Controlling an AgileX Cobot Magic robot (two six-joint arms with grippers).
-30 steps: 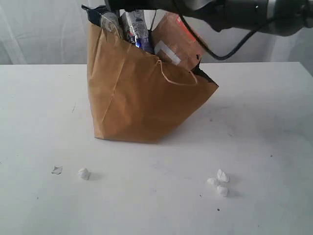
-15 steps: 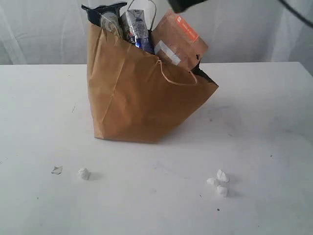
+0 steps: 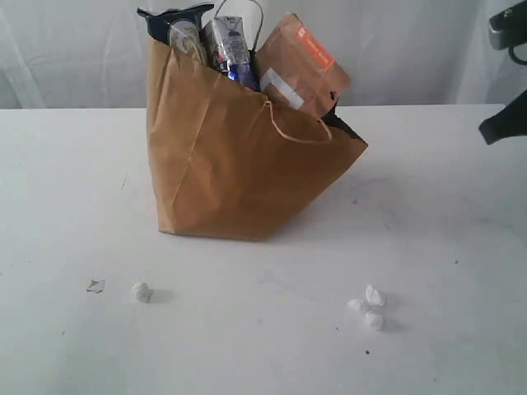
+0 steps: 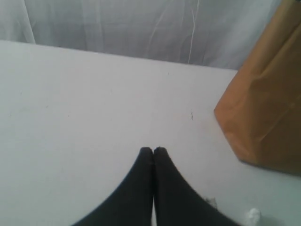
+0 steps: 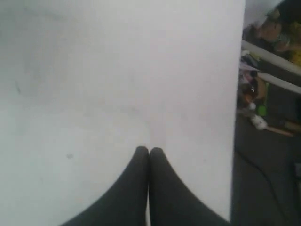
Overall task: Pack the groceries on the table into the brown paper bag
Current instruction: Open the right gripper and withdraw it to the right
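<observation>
Plainly, the biggest thing before me is the white table (image 3: 445, 247), faintly scuffed, running wide to either side. Toward its back, left of the middle, stands the brown paper bag (image 3: 230, 164), leaning a little with its mouth open and sagging down toward the right; the left wrist view catches one lower corner of it (image 4: 268, 108) resting on the tabletop. A pale cord handle (image 3: 240, 6) loops up above the mouth.

At the right edge of the exterior view a dark piece of the right arm (image 3: 504, 123) hangs above the table, well apart from the bag.

Groceries poke out of the bag's mouth. The brown white-square pouch (image 3: 300, 70) tilts to the right against the rim. Beside it rise a silvery packet with blue print (image 3: 230, 45) and a dark-topped packet (image 3: 179, 26); which of these holds the pasta I cannot tell. What lies deeper in the bag is hidden.

The left gripper (image 4: 153, 150) hovers over bare table well short of the bag, its black fingers pressed tip to tip with nothing between them. The right gripper (image 5: 149, 149) is the same: fingers closed flat together, empty, over bare table near the table's edge.

Small white crumbs (image 3: 368, 309) sit on the near side of the table, another (image 3: 142, 291) to the left, with a tiny chip (image 3: 95, 285) beside it.
</observation>
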